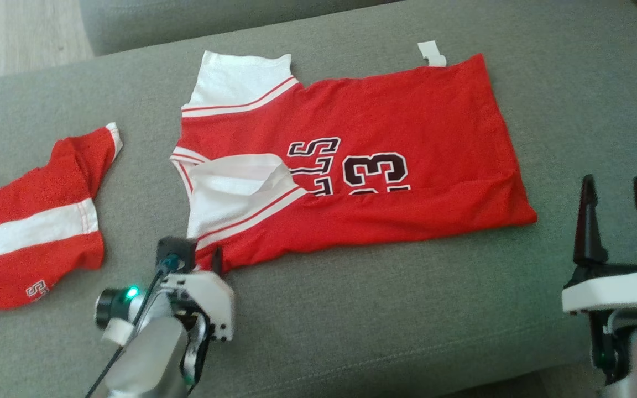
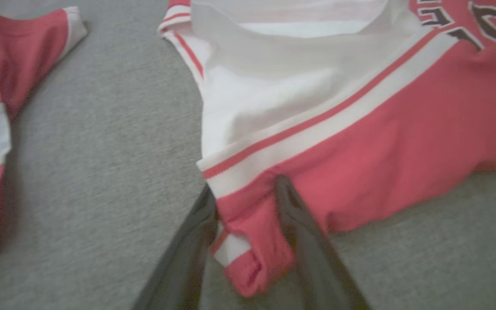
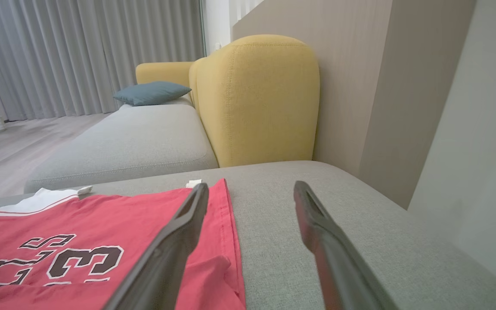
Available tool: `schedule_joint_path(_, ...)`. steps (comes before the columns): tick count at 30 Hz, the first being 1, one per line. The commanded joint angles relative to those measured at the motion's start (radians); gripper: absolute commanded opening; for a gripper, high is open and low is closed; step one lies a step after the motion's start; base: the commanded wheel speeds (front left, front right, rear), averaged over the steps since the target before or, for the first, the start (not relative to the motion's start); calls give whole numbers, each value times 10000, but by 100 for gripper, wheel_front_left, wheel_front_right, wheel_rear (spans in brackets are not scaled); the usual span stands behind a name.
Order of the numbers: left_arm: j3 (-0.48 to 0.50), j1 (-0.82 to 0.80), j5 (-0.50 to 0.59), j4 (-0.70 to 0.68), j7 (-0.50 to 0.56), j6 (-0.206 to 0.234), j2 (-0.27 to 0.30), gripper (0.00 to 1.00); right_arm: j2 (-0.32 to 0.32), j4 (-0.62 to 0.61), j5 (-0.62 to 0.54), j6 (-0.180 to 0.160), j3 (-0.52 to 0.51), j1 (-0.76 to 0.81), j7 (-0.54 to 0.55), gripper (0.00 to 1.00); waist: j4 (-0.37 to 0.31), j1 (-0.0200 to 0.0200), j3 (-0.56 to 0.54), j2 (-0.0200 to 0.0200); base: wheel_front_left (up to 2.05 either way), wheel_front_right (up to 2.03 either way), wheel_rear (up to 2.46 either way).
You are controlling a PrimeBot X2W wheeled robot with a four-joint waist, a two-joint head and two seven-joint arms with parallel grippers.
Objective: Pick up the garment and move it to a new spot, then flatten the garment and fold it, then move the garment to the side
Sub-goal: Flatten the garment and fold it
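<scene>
While the red-and-white garment (image 1: 396, 127) lies spread on the grey sofa seat (image 1: 363, 320), number side up with its near edge folded over, the left pincer (image 2: 246, 191) straddles a bunched corner of it below the white sleeve (image 1: 230, 199), one finger on each side. It has not clamped the cloth yet. The right pincer (image 1: 614, 185) stands released, holding nothing, near the hem end. A second red garment (image 1: 31, 221) lies apart on the left.
</scene>
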Motion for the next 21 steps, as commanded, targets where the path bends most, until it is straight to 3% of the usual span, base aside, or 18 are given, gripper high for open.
schedule_joint_path(1, 137, -375, 60, -42, 102, -73, 110, 0, -53, -385, -27, 73, 128, -439, 37, 100, 90, 0, 81, 0, 0, 0, 0)
schedule_joint_path(11, 275, -802, 55, -1350, -1070, 116, -5, 0, -53, 1379, 1035, 73, -173, -1047, 908, 100, 711, 0, 323, 0, 0, 0, 0)
schedule_joint_path(14, 173, -764, 103, -1852, -1078, 160, -24, 0, -53, 2272, 1369, 73, -350, -1420, 1225, 100, 920, 0, 408, 0, 0, 0, 0)
schedule_joint_path(21, -134, -662, 241, -2741, -771, 209, 34, 0, -53, 4105, 956, 73, -900, -2333, 1625, 100, 1281, 0, 690, 0, 0, 0, 0)
